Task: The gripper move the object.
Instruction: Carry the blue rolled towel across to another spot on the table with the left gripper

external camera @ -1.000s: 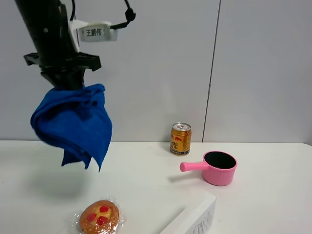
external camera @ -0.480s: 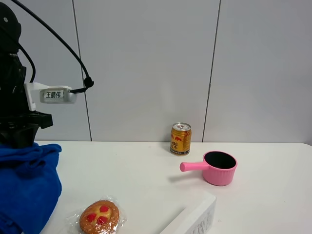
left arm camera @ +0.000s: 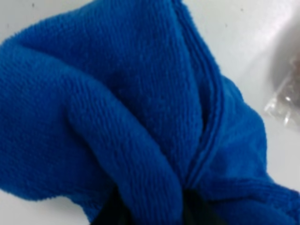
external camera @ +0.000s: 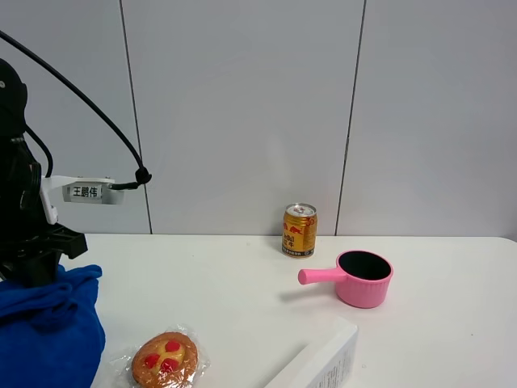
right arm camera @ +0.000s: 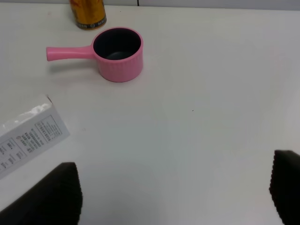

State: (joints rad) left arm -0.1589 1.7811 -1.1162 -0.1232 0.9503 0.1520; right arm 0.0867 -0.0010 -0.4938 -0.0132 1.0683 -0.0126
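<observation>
A blue towel (external camera: 44, 335) hangs bunched at the left edge of the white table (external camera: 242, 283), its lower part down at table level. My left gripper (external camera: 32, 271) is shut on the top of the towel; in the left wrist view the towel (left arm camera: 140, 117) fills the frame and the dark fingertips (left arm camera: 197, 213) pinch its folds. My right gripper (right arm camera: 168, 187) is open and empty above bare table; it does not show in the exterior view.
A wrapped round pastry (external camera: 165, 360) lies just right of the towel. A white box (external camera: 323, 364) lies at the front middle. A pink saucepan (external camera: 363, 279) and a gold can (external camera: 299, 229) stand at the back right, and both show in the right wrist view, pan (right arm camera: 117, 54) and can (right arm camera: 88, 11).
My left arm has carried the blue towel from high above the table down and to the left, to table level at the left edge. Nothing else moved.
</observation>
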